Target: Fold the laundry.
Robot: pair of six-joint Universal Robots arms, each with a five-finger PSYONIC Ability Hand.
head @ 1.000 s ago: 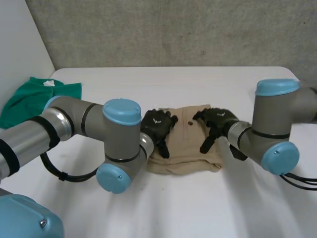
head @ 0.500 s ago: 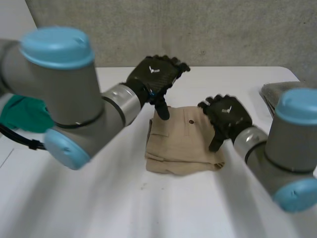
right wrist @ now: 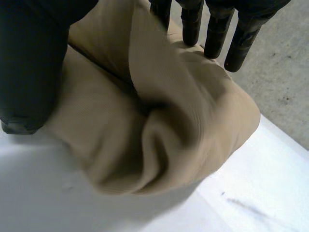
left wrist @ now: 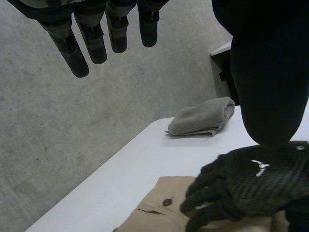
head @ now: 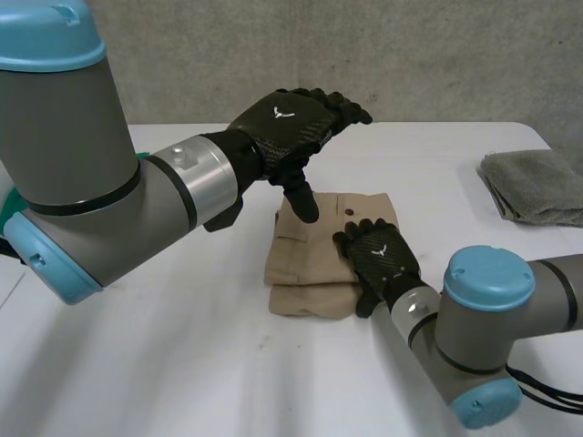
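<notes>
In the head view, a tan folded garment lies in the middle of the white table, a little toward the robot's right side. The left hand hangs in the air above the far left part of the garment. Its fingers are stretched out straight, its thumb points down toward the cloth, and it holds nothing. The right hand lies on the near right corner of the garment, with the fingers on top of the cloth and the thumb going down over the near edge. A grey folded towel rests at the right edge of the table, well apart from the garment.

In the left wrist view, the fingers of the left hand are straight and spread, with only air under them and the thumb apart from them. Beyond them the right hand rests on the tan cloth, just beside a small dark button. The grey towel lies farther away, near the table edge.

In the right wrist view, the tan cloth bulges up in a thick fold under the palm. The thumb presses against one side of this fold and the fingers reach over the other side, so the hand grips the garment between them.
</notes>
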